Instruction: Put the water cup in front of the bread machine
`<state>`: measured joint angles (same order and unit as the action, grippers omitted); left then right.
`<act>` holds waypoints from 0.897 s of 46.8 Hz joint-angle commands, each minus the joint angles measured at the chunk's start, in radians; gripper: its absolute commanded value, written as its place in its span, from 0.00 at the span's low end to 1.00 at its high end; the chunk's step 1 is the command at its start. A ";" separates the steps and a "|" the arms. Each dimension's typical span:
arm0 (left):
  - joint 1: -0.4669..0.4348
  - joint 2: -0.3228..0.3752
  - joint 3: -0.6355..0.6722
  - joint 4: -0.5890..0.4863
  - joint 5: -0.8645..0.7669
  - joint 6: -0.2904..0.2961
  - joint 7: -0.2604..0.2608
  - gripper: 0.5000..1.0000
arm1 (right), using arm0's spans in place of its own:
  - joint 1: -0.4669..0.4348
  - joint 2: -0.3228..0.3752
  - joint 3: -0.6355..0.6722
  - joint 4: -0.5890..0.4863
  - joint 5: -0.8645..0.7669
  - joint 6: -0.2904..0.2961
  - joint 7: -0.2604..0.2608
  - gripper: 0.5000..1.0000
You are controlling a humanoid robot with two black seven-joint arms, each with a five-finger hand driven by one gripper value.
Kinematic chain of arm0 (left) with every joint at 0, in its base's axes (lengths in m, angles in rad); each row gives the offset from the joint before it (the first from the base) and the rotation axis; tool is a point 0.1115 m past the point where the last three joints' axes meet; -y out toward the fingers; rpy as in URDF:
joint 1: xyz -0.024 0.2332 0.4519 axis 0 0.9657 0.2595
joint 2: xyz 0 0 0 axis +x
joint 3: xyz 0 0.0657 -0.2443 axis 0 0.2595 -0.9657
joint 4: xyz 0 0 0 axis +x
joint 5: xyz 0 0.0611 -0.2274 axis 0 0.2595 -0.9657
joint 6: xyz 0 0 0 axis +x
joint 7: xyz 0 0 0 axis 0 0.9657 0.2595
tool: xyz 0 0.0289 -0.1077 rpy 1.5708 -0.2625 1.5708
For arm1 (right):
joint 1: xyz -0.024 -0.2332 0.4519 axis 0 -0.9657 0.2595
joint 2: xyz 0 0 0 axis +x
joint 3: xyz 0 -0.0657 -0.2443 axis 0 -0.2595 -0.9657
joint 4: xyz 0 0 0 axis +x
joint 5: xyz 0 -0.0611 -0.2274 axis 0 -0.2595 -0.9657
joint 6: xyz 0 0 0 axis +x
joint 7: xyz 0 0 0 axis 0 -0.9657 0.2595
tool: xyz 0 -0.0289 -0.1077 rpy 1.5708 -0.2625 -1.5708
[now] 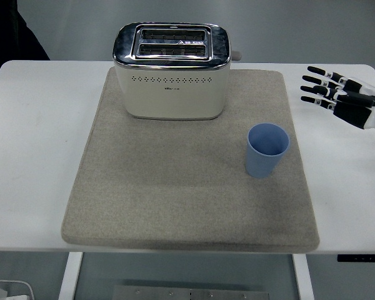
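A blue water cup [267, 150] stands upright and empty on the right part of the grey mat [175, 200]. The cream and chrome bread machine [172, 70] sits at the mat's far edge, to the cup's upper left. My right hand [337, 97] hovers near the picture's right edge, above the white table beyond the mat, with its fingers [317, 89] spread and holding nothing. It is well to the right of the cup and apart from it. No left arm shows.
The white table [37, 144] extends on both sides of the mat. A person in dark clothing [6, 31] shows at the top left corner. A white object [9, 290] lies on the floor at the bottom left.
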<state>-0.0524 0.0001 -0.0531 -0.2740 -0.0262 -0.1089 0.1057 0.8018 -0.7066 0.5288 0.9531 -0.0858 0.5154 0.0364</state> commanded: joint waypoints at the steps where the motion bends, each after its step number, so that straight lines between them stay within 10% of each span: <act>1: 0.000 0.000 0.001 -0.001 0.000 0.000 0.000 1.00 | -0.027 -0.063 0.007 0.055 -0.041 0.005 0.025 0.85; 16: -0.001 0.000 0.001 -0.004 0.000 0.000 0.000 1.00 | -0.101 -0.203 0.013 0.203 -0.180 0.003 0.137 0.85; 42: -0.001 0.000 -0.001 -0.004 0.000 0.000 0.000 1.00 | -0.194 -0.218 0.011 0.240 -0.519 -0.093 0.436 0.85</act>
<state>-0.0537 0.0000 -0.0534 -0.2777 -0.0260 -0.1089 0.1060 0.6176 -0.9283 0.5409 1.1894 -0.5636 0.4436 0.4337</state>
